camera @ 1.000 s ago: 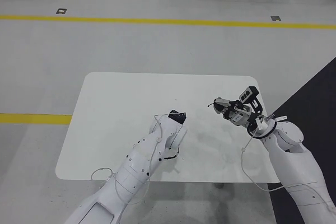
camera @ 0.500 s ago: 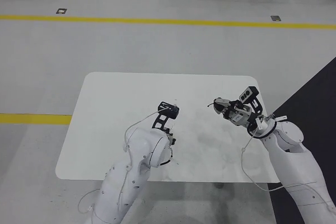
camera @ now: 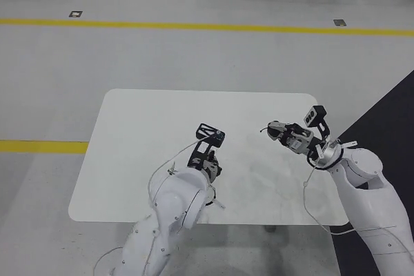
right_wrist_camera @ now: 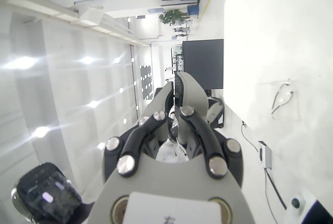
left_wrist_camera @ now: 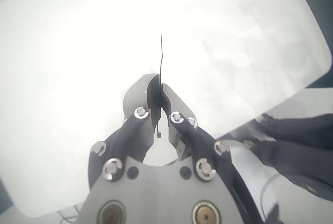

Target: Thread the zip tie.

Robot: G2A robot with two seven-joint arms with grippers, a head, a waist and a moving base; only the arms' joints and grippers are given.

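A thin black zip tie (left_wrist_camera: pixel 161 58) is pinched between the fingertips of my left gripper (left_wrist_camera: pixel 159 82), which is shut on it. Its tail sticks straight out past the fingertips over the white table (left_wrist_camera: pixel 78 27). Its small head (left_wrist_camera: pixel 158 134) hangs behind the pads, between the fingers. In the top view my left wrist (camera: pixel 205 155) is above the table's middle, near the front. My right gripper (camera: pixel 268 128) is held above the table's right side, about a hand's width from the left one. Its fingers (right_wrist_camera: pixel 179 87) are shut, and a thin dark sliver shows at its tip in the top view.
The white table (camera: pixel 138 138) has rounded corners and a bare top. A dark panel (camera: pixel 400 117) stands beside its right edge. A cable and a small white box (right_wrist_camera: pixel 264 154) lie on the floor.
My left arm has swung its elbow up and in, and its wrist has shifted slightly left and toward the front of the table. The right gripper has drifted a little to the right.
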